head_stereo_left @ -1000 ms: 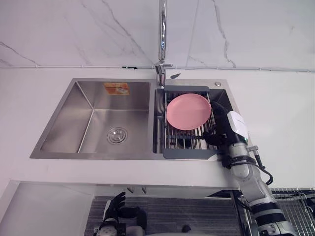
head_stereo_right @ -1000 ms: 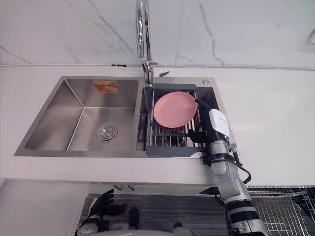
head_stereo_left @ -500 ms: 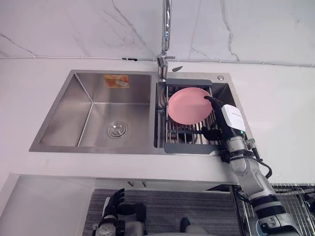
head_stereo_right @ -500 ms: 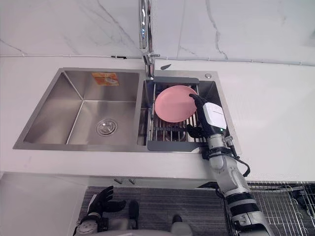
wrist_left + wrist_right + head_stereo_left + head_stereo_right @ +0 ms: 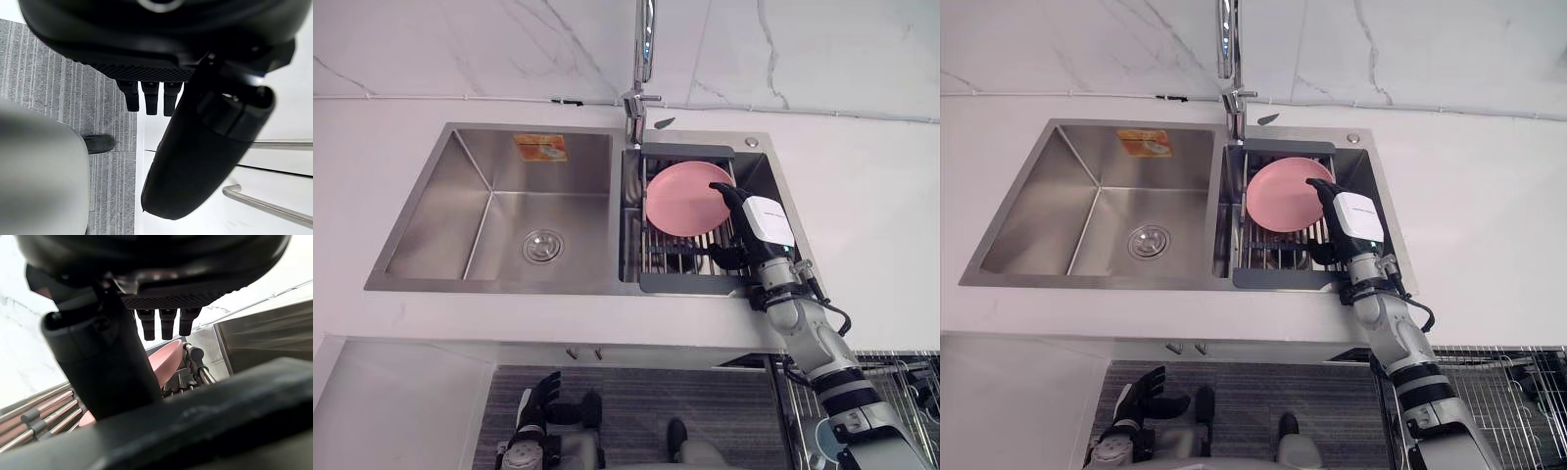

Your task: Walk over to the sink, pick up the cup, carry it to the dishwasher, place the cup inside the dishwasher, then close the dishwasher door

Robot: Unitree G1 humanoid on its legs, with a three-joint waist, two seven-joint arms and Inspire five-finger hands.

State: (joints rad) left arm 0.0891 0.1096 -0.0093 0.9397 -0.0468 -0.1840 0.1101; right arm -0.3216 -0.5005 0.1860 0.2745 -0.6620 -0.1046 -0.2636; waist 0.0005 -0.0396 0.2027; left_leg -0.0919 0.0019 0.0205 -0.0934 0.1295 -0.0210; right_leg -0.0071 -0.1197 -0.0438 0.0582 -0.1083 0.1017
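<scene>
Right hand [image 5: 756, 227] is over the rack [image 5: 690, 282] in the sink [image 5: 440, 211], fingers straight beside the pink plate [image 5: 677, 199] — holding nothing. Left hand [image 5: 540, 397] hangs low, fingers relaxed; where the cup is I cannot tell.

1. The sink [image 5: 489, 215] and white counter [image 5: 871, 215] are viewed steeply from above by both eye views, set slightly apart and turned towards the marble wall [image 5: 460, 49].
2. The dish rack [image 5: 690, 284] and pink plate [image 5: 164, 360] are seen very close past the right hand [image 5: 98, 362] in the right wrist view, and are shared with the eye views.
3. The grey floor [image 5: 73, 98] is faced by the left wrist view, past the left hand [image 5: 205, 147].
</scene>
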